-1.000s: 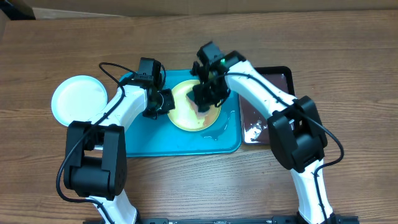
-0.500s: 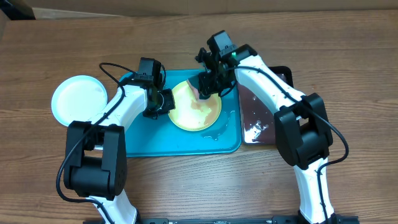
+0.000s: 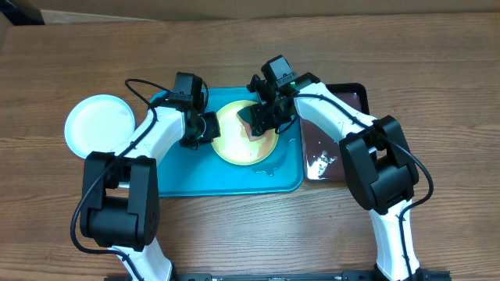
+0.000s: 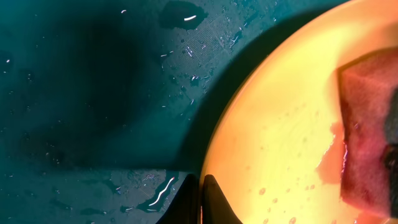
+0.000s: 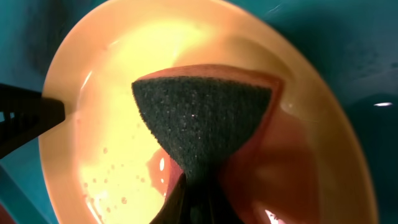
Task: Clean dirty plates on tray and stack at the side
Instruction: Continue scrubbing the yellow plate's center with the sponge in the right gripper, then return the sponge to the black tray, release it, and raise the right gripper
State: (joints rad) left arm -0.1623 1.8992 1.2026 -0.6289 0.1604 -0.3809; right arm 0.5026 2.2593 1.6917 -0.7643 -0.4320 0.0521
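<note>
From overhead, the wood-grain table (image 3: 437, 62) carries the turquoise plastic tray (image 3: 195, 176), a rounded rectangle with a raised rim. The round yellow-green plate (image 3: 238, 150) lies in the tray's far middle part. The left gripper (image 3: 208, 129) is pinched on the plate's left rim. The right gripper (image 3: 259, 125) comes in from the far right and presses a sponge (image 3: 256, 133) onto the plate's far half. A clear puddle (image 3: 275, 165) glints on the tray just near and right of the plate. A white plate (image 3: 98, 125) rests on the table left of the tray, and a glossy black tray (image 3: 344, 144) touches the tray's right edge.

In the left wrist view, the two dark fingertips are pressed together on the thin rim of the glossy plate (image 4: 280, 118), which tilts up off the wet, droplet-speckled tray floor (image 4: 81, 93). The sponge's reddish, porous side (image 4: 367, 143) sits at the right, beside a pinkish smear of liquid.

In the right wrist view, the fingers (image 5: 189, 202) squeeze the sponge at its near end, so its coarse dark-green scouring face (image 5: 199, 115) fans out into a wedge. Small bubbles dot the plate (image 5: 118, 81), and the left gripper's black finger (image 5: 25, 118) grips its left rim.
</note>
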